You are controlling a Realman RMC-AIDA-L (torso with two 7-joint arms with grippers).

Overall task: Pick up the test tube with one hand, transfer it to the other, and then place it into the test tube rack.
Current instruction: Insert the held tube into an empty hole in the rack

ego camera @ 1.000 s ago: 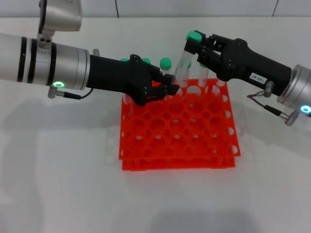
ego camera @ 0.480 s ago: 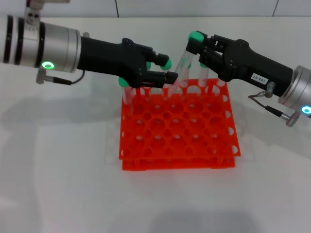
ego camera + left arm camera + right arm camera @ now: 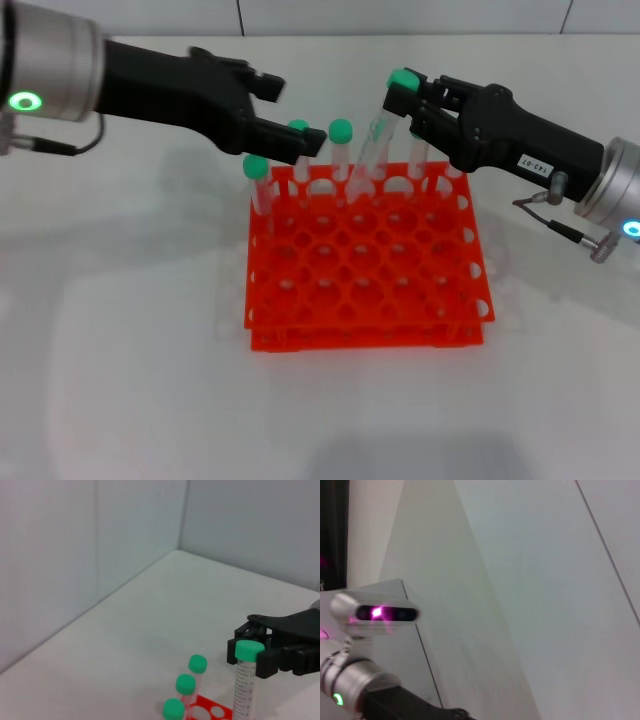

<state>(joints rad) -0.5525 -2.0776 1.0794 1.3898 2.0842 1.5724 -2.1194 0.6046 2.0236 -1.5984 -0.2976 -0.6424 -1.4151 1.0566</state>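
Three other green-capped tubes [image 3: 300,155] are standing upright along the far side, near each other. A white desk [image 3: 120,350] is lying underneath, with pale walls [image 3: 75,555] rising behind.

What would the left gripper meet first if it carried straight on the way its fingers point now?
Probably the slim clear green-capped test tube that the labelled right gripper holds tilted over the bright orange square plastic rack. The open left gripper points at it above the standing tubes, though depth is unclear.
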